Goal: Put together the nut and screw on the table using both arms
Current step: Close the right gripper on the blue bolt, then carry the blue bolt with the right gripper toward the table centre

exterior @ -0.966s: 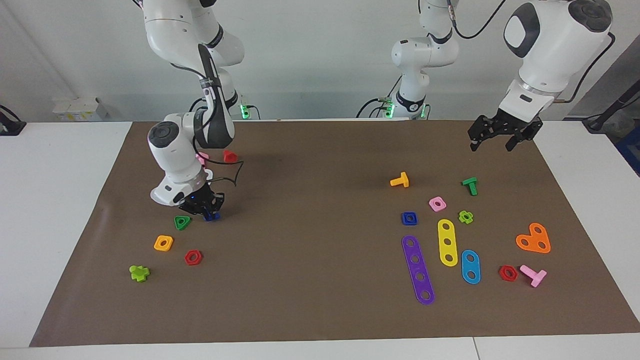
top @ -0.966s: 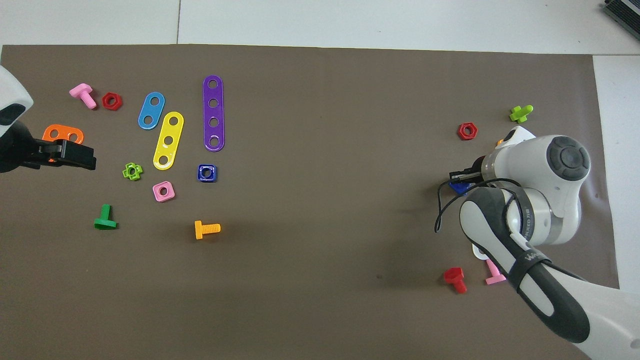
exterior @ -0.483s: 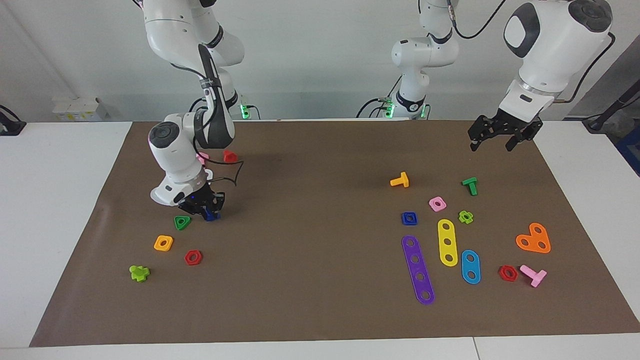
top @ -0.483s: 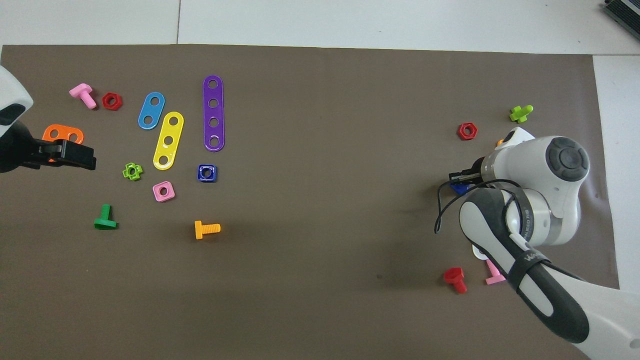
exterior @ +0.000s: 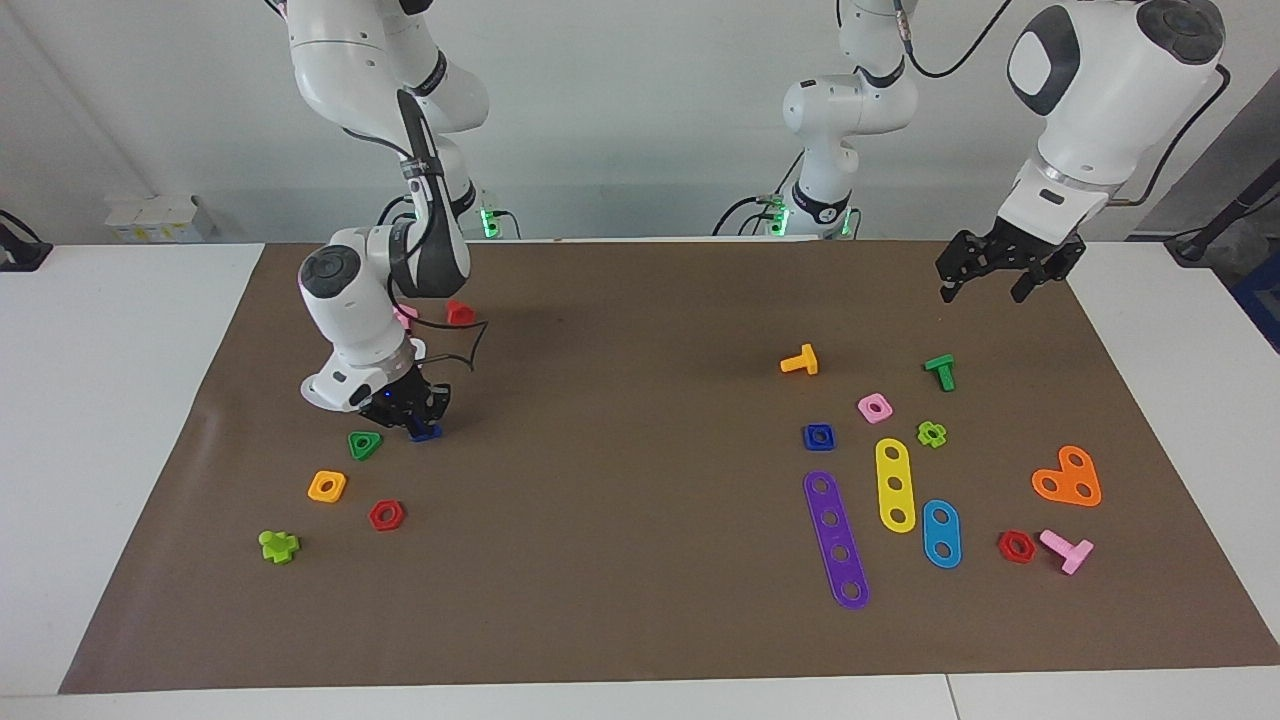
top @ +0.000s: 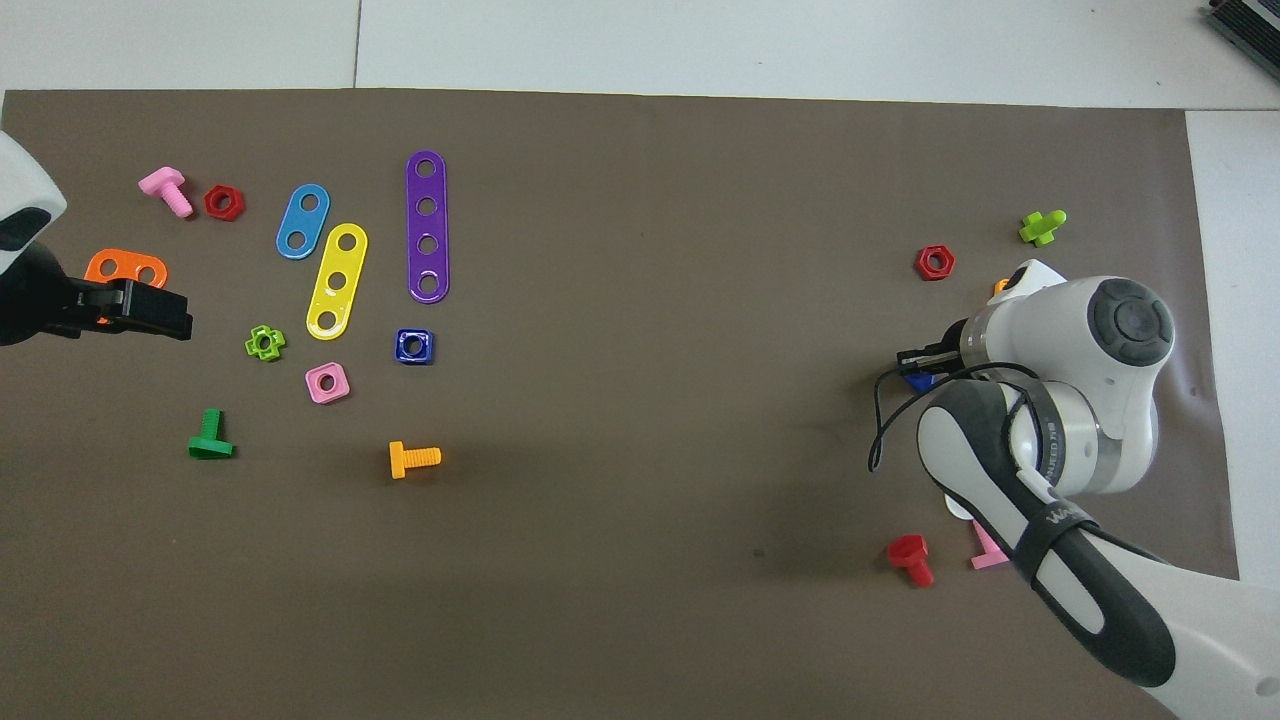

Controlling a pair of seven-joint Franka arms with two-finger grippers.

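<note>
At the left arm's end of the white counter [exterior: 120, 400], our left end effector [exterior: 983, 292] hangs in the air over the brown mat [exterior: 640, 600] with its fingers apart, empty and waiting. The small dark-blue square plastic nut [exterior: 818, 436] lies flat on the mat, just beside the end of the long purple strip [exterior: 836, 540] on the side nearer the robots. At the right arm's end, our right end effector [exterior: 412, 418] is down at the mat, and we read its fingers as clamped on the dark-blue plastic screw [exterior: 426, 433], with the green triangular nut [exterior: 364, 444] just beside it. We judge the grip shallow: a lift could let the screw twist or drop. A tilted stem would then miss the nut's hole, and a swing could nudge that green piece.
</note>
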